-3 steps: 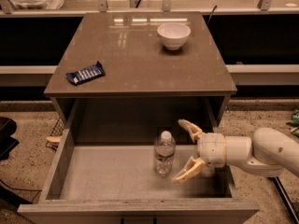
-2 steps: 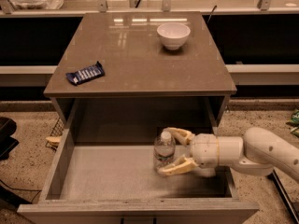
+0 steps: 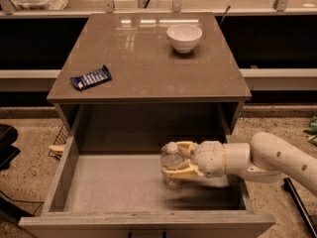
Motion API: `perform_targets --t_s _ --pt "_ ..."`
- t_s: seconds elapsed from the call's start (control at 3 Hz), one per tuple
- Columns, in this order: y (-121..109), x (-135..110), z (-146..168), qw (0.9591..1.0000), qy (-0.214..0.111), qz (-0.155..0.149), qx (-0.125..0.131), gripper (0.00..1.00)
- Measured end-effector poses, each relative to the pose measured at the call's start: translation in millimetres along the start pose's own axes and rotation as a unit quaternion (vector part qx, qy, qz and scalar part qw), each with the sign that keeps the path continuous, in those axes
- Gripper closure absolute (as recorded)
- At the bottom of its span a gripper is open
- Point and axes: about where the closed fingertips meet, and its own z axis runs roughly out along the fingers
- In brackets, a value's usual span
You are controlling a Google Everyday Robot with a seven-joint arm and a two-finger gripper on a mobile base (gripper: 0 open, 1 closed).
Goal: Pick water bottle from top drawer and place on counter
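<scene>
the water bottle (image 3: 171, 155) is pinched upright by the gripper (image 3: 174, 158) inside the top drawer (image 3: 68, 175), below the counter (image 3: 148, 63).

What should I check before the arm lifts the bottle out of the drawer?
1. Grasp: gripper, inside top drawer, shut on water bottle: ok.
2. Bottle upright on drawer floor: ok.
3. Drawer open: ok.
4. Bare counter between white bowl and blue wrapper: ok.
5. Bottle clears counter's front edge on straight lift: cannot tell.
</scene>
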Motion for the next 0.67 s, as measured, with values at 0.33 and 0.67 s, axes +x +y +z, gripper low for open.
perform_targets --t_s 0.33,0.67 --pt "0.6 -0.6 1.6 1.0000 0.000 0.000 -0.002 0.95" --pt "-9.5 -23.8 3.4 0.9999 -0.008 0.008 -0.003 1.00"
